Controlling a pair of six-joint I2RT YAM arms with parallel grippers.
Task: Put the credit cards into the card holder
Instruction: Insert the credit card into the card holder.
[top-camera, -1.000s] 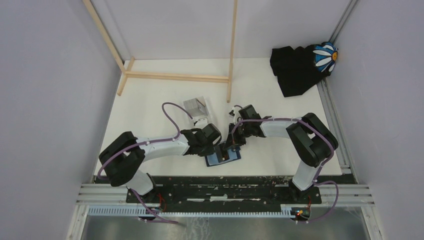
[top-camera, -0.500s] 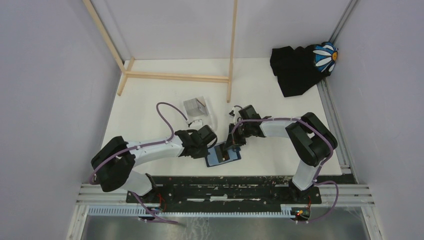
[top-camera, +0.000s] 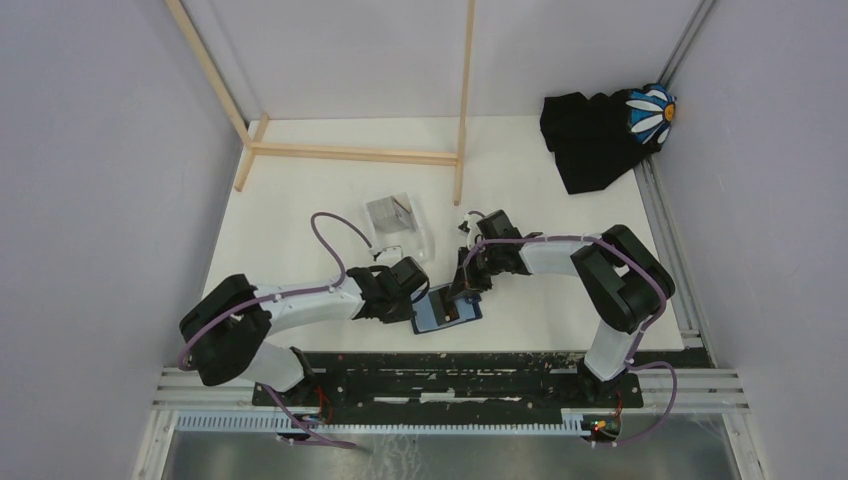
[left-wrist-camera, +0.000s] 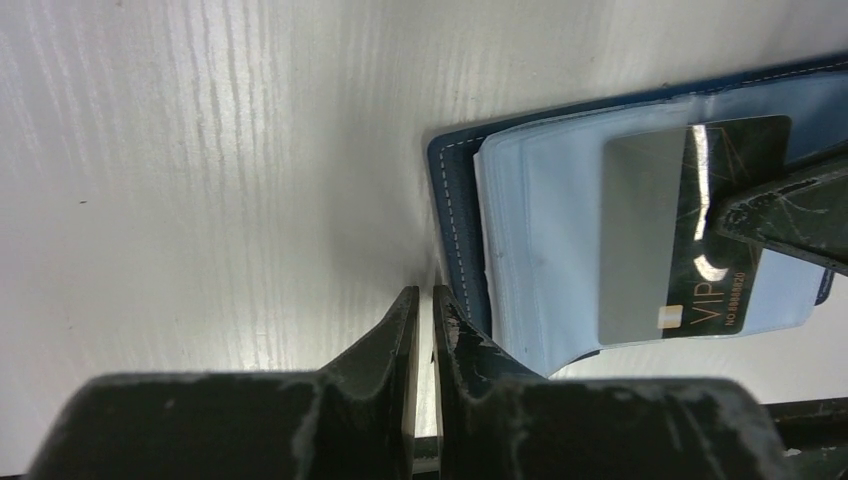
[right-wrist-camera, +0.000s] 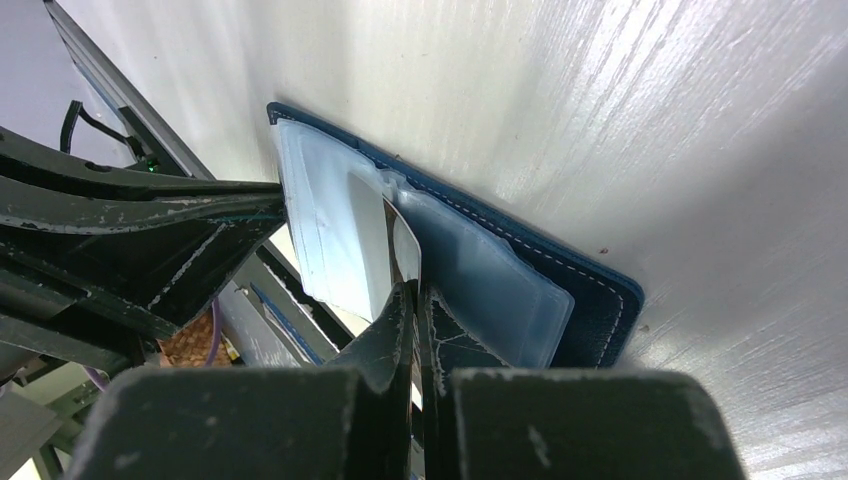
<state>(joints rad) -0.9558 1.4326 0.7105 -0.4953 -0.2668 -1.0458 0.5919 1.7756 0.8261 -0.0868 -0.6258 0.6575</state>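
The navy card holder (top-camera: 438, 320) lies open on the white table near the front edge, its clear-grey pockets (left-wrist-camera: 540, 240) facing up. My right gripper (top-camera: 466, 293) is shut on a silvery-grey and dark credit card (left-wrist-camera: 650, 240) and holds it tilted against the pockets; the right wrist view shows the card (right-wrist-camera: 372, 235) between my fingertips (right-wrist-camera: 400, 300) over the holder (right-wrist-camera: 590, 290). My left gripper (left-wrist-camera: 420, 292) is shut and empty, its tips on the table at the holder's left edge (left-wrist-camera: 455, 220). Other cards are not clearly visible.
A clear plastic box (top-camera: 393, 216) stands just behind the left arm. A wooden frame (top-camera: 350, 153) crosses the back of the table. A black cloth with a daisy print (top-camera: 600, 130) lies at the back right. The metal rail (top-camera: 450, 385) runs along the front edge.
My left gripper has drawn back to the left, off the open card holder to its left edge. The right gripper has stayed in place with the card.
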